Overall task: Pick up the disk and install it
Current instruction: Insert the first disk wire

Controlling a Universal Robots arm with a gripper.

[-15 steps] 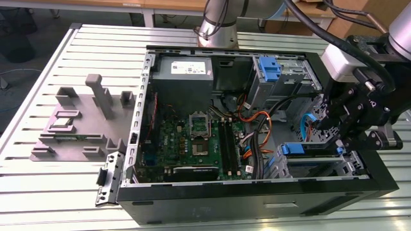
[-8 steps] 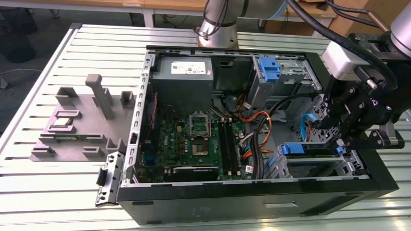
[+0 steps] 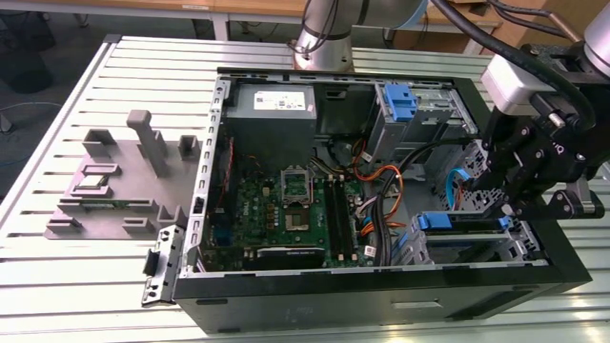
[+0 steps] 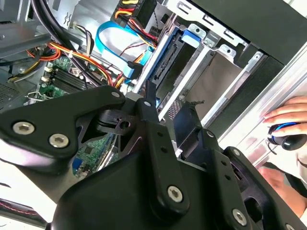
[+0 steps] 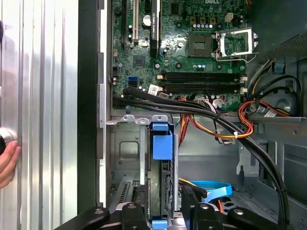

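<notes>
The disk (image 3: 459, 223) stands on edge in the drive cage at the case's front corner, on the exterior view's right, with its blue carrier bracket (image 5: 160, 143) level with the cage rim. My gripper (image 3: 513, 206) hangs right over that bay. In the first wrist view the gripper (image 5: 163, 199) is open, one black finger (image 5: 139, 196) on each side of the disk's near end with a small gap. In the second wrist view the gripper (image 4: 168, 103) reaches toward the same slot, where the disk (image 4: 165, 62) runs along its blue rail.
The open computer case (image 3: 381, 293) holds a green motherboard (image 3: 286, 207), a grey power supply (image 3: 271, 103), a blue caddy (image 3: 401, 100) in the far bay and orange and black cables (image 5: 216, 120). A grey fixture (image 3: 124, 179) lies on the slatted table. A person's hand (image 5: 7, 163) rests outside the case wall.
</notes>
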